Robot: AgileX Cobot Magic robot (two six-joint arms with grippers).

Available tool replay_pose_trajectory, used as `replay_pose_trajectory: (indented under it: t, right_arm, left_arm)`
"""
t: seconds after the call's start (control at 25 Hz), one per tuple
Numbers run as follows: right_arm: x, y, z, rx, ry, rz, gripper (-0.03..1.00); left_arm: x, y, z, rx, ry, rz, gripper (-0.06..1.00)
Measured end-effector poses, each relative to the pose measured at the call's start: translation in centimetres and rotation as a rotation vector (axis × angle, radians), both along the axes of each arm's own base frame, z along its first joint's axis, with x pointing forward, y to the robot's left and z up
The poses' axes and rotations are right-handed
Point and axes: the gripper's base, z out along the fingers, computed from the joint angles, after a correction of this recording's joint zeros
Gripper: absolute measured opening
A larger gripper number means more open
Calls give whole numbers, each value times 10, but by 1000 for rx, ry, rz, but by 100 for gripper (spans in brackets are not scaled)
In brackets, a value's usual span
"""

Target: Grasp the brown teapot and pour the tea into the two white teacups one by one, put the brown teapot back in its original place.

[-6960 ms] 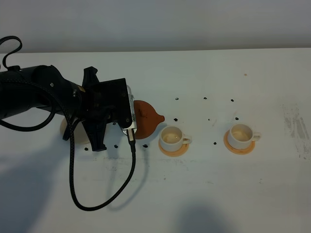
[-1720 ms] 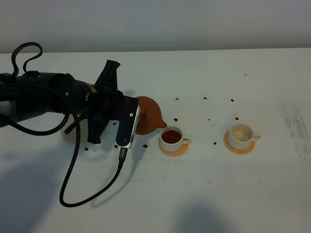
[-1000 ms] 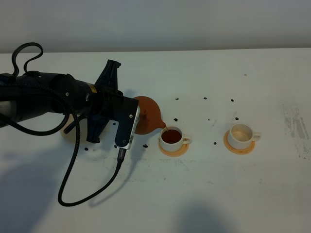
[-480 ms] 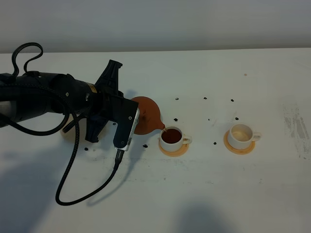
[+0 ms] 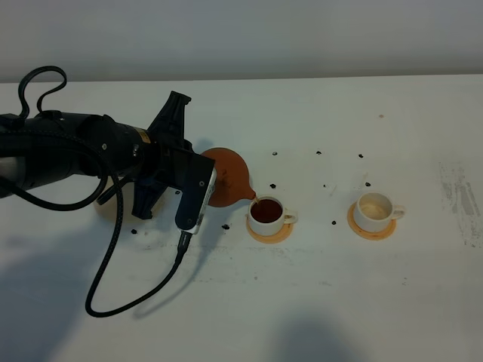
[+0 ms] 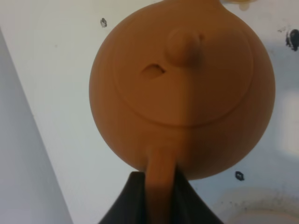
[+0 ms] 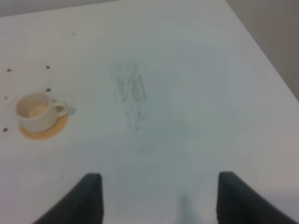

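the left gripper's [image 6: 161, 182] dark fingers [image 6: 128, 198] are pinched shut on the straight handle of the brown teapot [image 6: 182, 88], one on each side of it. the wrist view looks straight onto the lid and its small knob.

in the high view the brown teapot [image 5: 226, 177] hangs tipped over toward the right. its spout points down at the rim of the nearer white teacup [image 5: 266, 214], and a thin line of tea joins spout and cup. that cup is full of dark tea and sits on its orange coaster [image 5: 269, 234].

the left arm [image 5: 68, 147] lies low and nearly level, reaching in from the left edge of the table [image 5: 339, 302]. its wrist is rolled so the camera block faces down and right. a black cable [image 5: 128, 294] loops from it down over the near part of the table.

the second white teacup [image 5: 373, 211] stands well apart to the right on its own coaster [image 5: 371, 231] and looks empty, pale inside. black specks dot the surface around and between the two cups.

the right gripper [image 7: 163, 200] hovers with fingers spread wide and nothing between them, over bare table beside a scuffed grey patch [image 7: 133, 95]. the second cup [image 7: 35, 109] lies off to one side of it.

the table's far edge runs along the wall. the near part in front of the cups is open.
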Motion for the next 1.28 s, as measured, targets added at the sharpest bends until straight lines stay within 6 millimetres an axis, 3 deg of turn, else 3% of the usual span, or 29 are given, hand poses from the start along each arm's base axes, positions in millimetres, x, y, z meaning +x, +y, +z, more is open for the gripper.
replay_pose_trajectory:
  t: [0.96, 1.28]
  right_arm:
    - [0, 0, 0, 0, 0, 0, 51]
    - [0, 0, 0, 1, 0, 0, 51]
  left_arm:
    - [0, -2, 0, -1, -6, -10, 8]
    - [-5, -3, -2, -114, 116, 155, 8]
